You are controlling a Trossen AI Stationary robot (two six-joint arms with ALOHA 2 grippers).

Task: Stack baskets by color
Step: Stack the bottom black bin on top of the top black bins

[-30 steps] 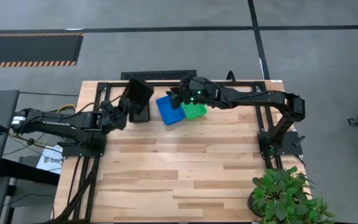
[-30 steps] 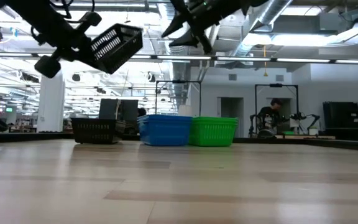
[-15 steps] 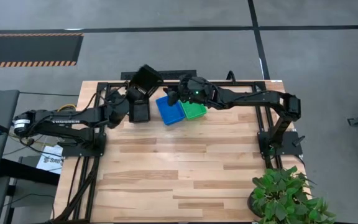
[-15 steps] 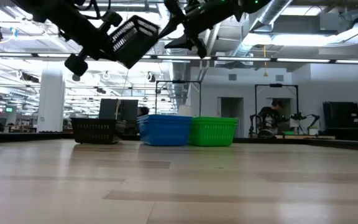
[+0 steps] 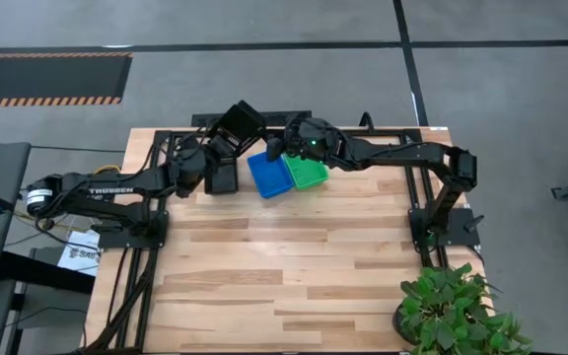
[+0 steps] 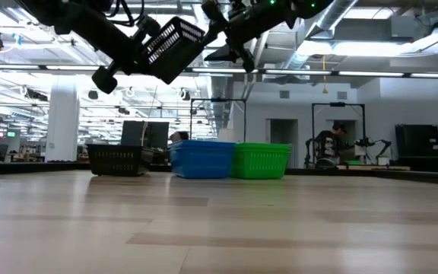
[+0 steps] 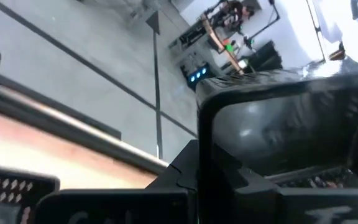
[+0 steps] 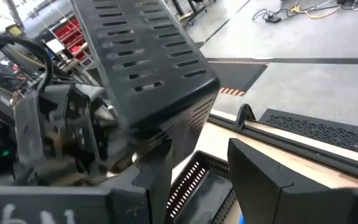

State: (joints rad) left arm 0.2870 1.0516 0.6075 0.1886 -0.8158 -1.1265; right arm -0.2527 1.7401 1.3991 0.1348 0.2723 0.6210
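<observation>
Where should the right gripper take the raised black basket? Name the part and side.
Probably the free wall opposite the left gripper, approached from the side of the right gripper. The black basket hangs tilted in the air, that thin rim facing the open right gripper, whose fingers could straddle it.
</observation>
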